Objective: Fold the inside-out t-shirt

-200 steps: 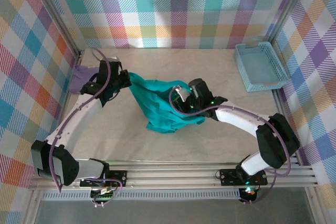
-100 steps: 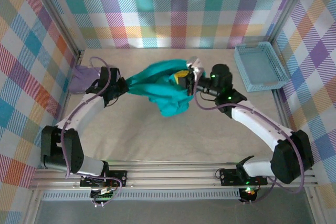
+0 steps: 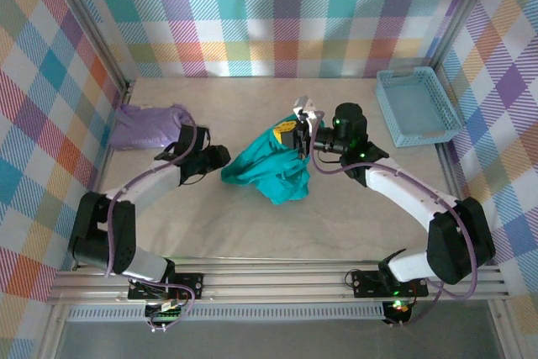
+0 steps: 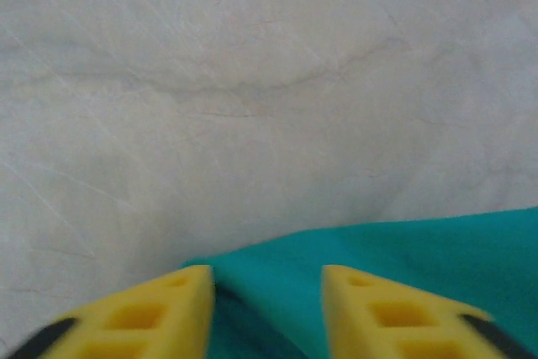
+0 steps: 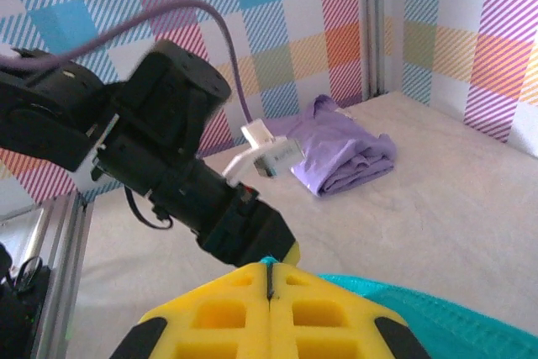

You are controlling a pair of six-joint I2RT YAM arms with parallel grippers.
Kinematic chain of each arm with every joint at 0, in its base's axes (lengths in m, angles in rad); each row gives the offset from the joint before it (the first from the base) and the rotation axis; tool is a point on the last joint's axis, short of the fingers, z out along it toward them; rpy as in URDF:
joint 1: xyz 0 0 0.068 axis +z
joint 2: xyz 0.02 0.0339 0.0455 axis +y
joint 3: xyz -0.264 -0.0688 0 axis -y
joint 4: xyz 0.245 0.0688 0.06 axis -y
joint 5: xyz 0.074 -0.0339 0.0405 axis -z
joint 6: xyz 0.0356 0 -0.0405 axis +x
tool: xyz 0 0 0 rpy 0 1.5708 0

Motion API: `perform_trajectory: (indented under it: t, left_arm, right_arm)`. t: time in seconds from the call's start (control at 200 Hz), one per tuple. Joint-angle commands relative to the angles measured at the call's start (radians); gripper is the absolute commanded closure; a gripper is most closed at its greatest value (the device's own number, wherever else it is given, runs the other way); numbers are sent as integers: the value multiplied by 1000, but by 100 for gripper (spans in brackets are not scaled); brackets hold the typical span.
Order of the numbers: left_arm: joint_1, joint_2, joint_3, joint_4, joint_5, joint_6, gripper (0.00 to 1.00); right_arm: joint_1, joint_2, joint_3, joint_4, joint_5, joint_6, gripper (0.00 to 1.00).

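Your left gripper: jaws parted with a clear gap and nothing clamped. The edge of the teal t-shirt lies under that gap. Your right gripper: jaws pressed flat together, pinching up a peak of the shirt. The shirt lies bunched on the table, well right of the lavender garment, and the left gripper sits between the two. The overhead view gives you the whole heap. The right wrist view shows your left arm with the lavender garment behind it.

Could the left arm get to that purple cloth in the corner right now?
Probably yes: the purple cloth lies uncovered close beside the left arm, and the left gripper is open at the teal t-shirt's edge.
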State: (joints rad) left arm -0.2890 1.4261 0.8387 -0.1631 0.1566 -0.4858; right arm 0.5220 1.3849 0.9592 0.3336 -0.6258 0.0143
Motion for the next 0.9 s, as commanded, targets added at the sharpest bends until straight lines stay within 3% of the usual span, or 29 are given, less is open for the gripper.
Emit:
perform_trajectory:
  t: [0.0,0.1,0.23,0.465,0.63,0.715,0.8,0.845,0.895]
  left_arm:
    - [-24,-129,-38,98,73,59,46]
    - [-62,-172,-40,157,160,112,35]
    - [-110,-150,1,156,221,204,28]
    - [-157,-94,32,176,295,251,25]
    - [-177,-21,74,166,264,270,28]
    - [-177,40,113,174,237,264,42]
    - [-171,125,189,132,151,217,69]
    - [-157,173,251,100,108,170,90]
    - [-136,224,305,65,58,106,99]
  right_arm:
    - [-7,-14,27,-43,-61,-71,100]
    - [-8,-14,30,-73,-76,-94,100]
    - [-8,-15,33,-98,-69,-105,100]
    - [-10,-21,55,-152,-49,-160,100]
    - [-11,-21,61,-147,-67,-153,100]
    - [-11,-27,62,-145,-81,-148,100]
    - [-13,-43,75,-171,-115,-161,100]
    - [-26,-58,86,-192,-152,-168,100]
    - [-55,-82,93,-171,-210,-128,100]
